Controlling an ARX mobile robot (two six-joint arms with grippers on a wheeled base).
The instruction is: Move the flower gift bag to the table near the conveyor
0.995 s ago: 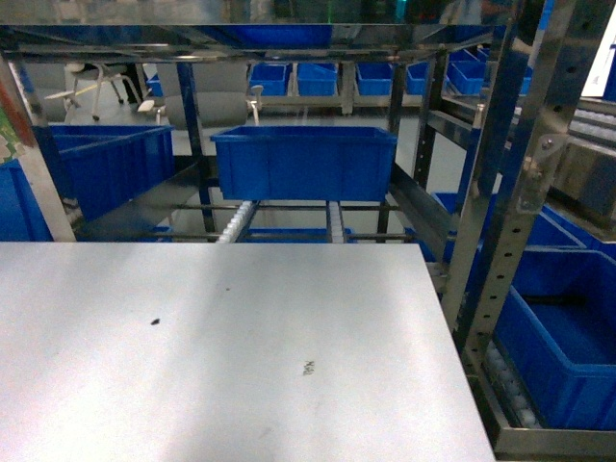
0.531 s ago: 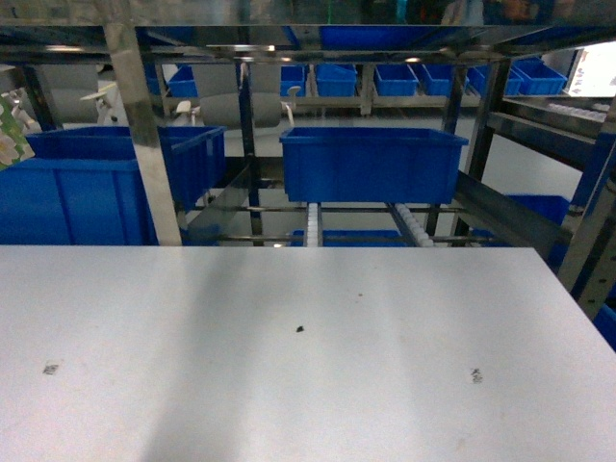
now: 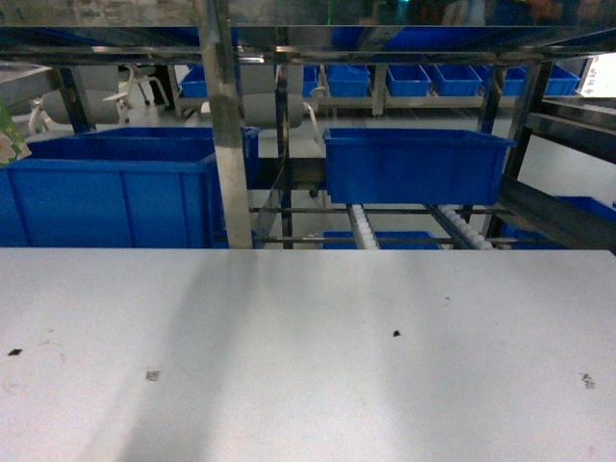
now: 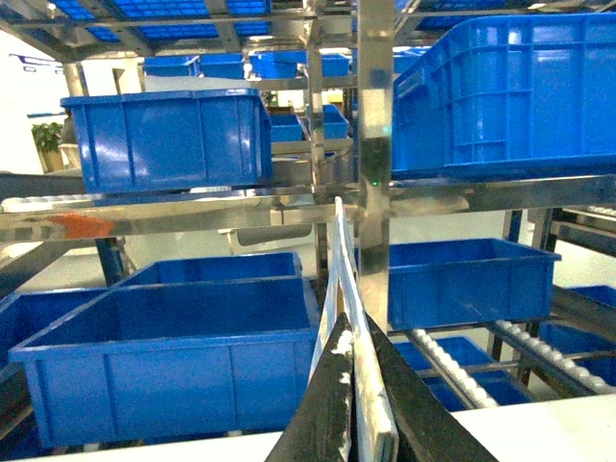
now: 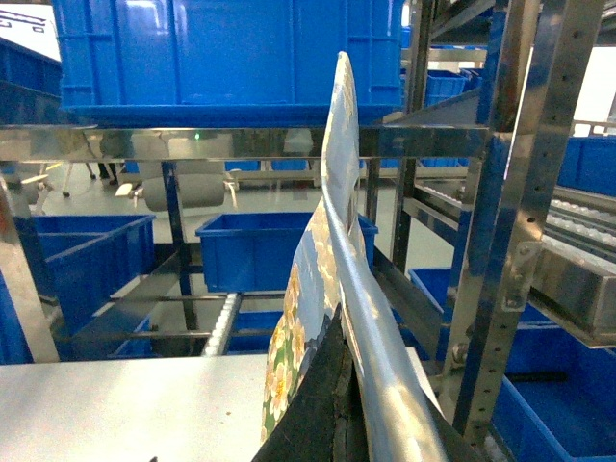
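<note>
In the right wrist view the flower gift bag [image 5: 289, 358] shows edge-on, with a floral print and a glossy silvery side, and my right gripper [image 5: 352, 358] is shut on its edge. Seen from the left wrist, my left gripper [image 4: 354, 337] is shut on a thin white panel edge of the bag [image 4: 339, 252]. Neither gripper shows in the head view, where only a sliver of the bag [image 3: 8, 137] peeks in at the left edge. The white table [image 3: 308, 375] fills the foreground. Behind it stands the steel conveyor [image 3: 223, 125] with its white rollers [image 3: 364, 229].
Blue bins sit on the rack: a large one [image 3: 115, 192] at the left and a smaller one [image 3: 414, 166] on the rollers. The tabletop carries black specks [image 3: 396, 333] and a small sticker [image 3: 152, 374]. Steel uprights [image 5: 500, 221] stand close on the right.
The head view has swept leftward along the rack: the bin on the rollers and the steel post slid to the right in frame, and so did the sticker.
</note>
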